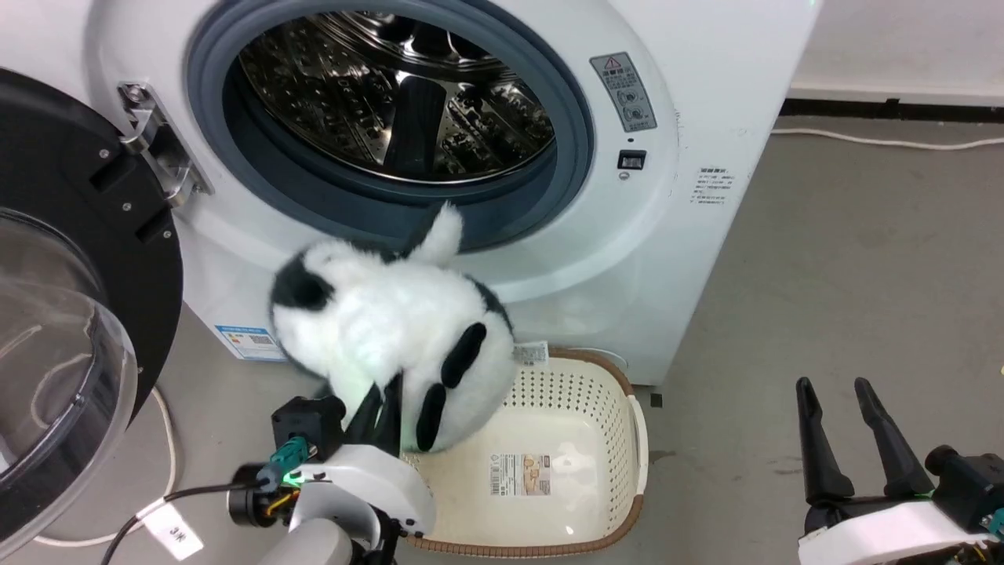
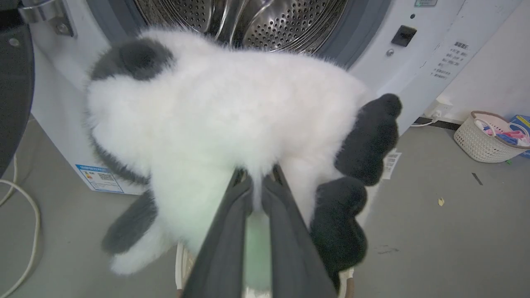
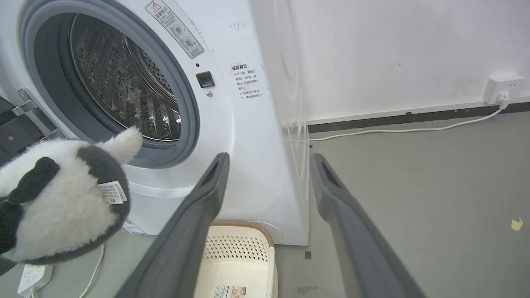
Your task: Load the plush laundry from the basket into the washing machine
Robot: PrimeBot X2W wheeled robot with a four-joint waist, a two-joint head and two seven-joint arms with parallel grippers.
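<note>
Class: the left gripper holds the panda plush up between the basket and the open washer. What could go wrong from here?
1. The left gripper pinches only a fold of fur, so the bulky plush laundry might slip and fall into the basket.
2. The plush hangs low and looks wide against the porthole of the washing machine; its dangling limbs could snag on the grey gasket.

Bright, even indoor light; shadows soft and faint on the floor (image 1: 863,275). Hard glints on the steel drum (image 1: 376,86) of the washing machine (image 1: 667,259). Left wrist view: plush laundry (image 2: 215,116) soft-focus, its white fur near washed out, green tinge by the left gripper (image 2: 257,171). Right wrist view: machine's edges bow; right gripper (image 3: 269,159) fingers blurred.
</note>
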